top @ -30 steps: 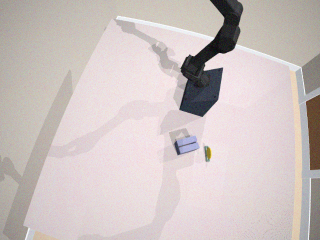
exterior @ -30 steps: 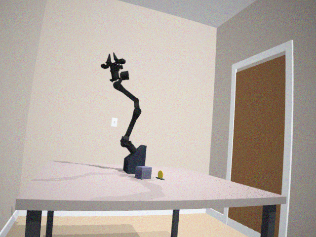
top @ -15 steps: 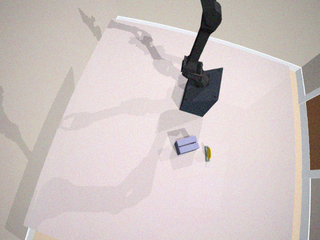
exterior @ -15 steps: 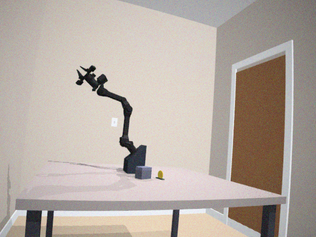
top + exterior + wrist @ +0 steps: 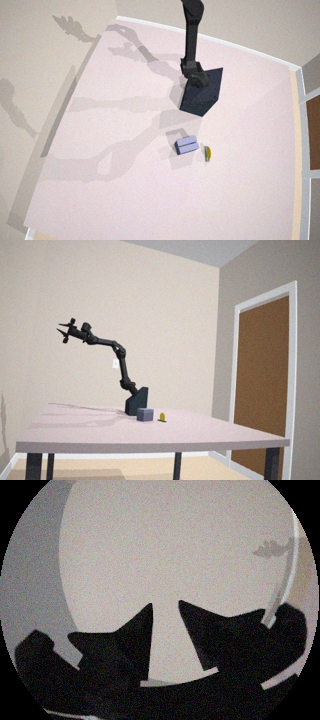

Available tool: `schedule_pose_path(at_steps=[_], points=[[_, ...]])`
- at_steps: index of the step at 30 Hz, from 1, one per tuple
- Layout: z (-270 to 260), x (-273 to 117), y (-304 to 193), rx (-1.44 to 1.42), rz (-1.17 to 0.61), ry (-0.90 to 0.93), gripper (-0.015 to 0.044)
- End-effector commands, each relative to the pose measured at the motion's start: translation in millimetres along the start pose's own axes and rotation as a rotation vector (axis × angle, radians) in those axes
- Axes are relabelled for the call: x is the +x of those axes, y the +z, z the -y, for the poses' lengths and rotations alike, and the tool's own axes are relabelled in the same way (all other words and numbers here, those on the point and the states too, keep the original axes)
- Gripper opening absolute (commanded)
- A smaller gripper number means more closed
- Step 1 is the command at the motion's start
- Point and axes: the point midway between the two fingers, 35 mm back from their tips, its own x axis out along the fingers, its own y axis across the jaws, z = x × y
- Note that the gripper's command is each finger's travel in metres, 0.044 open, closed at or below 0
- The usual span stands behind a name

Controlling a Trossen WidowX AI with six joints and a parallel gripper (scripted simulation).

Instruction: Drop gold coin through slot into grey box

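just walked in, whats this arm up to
Nothing is being handled at this moment. The arm is stretched up and away from the table, its claw high in the air with the fingers partly apart and nothing between them. The gold coin stands on edge in its green holder, untouched, right beside the grey box with the slot in its lid. The coin has not been picked up yet.

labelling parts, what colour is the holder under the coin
Dark green holder, clearest in the top view, beside the gold coin.
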Motion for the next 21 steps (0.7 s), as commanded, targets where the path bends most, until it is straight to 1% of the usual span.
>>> schedule_pose_path(at_steps=[1, 4, 9, 14, 16, 18, 21], points=[[43.3, 6.9, -46.0, 0.004, -0.108, -0.111, 0.0161], [72.2, 6.1, -86.8, 0.010, -0.206, -0.189, 0.0161], [105.0, -9.6, -147.0, 0.025, -0.352, -0.292, 0.0161], [123.0, -23.7, -187.0, 0.018, -0.451, -0.351, 0.0161], [125.8, -26.6, -192.3, 0.038, -0.451, -0.362, 0.0161], [133.1, -34.9, -207.8, 0.078, -0.460, -0.392, 0.0161], [149.3, -57.8, -254.0, 0.046, -0.581, -0.453, 0.0161]])
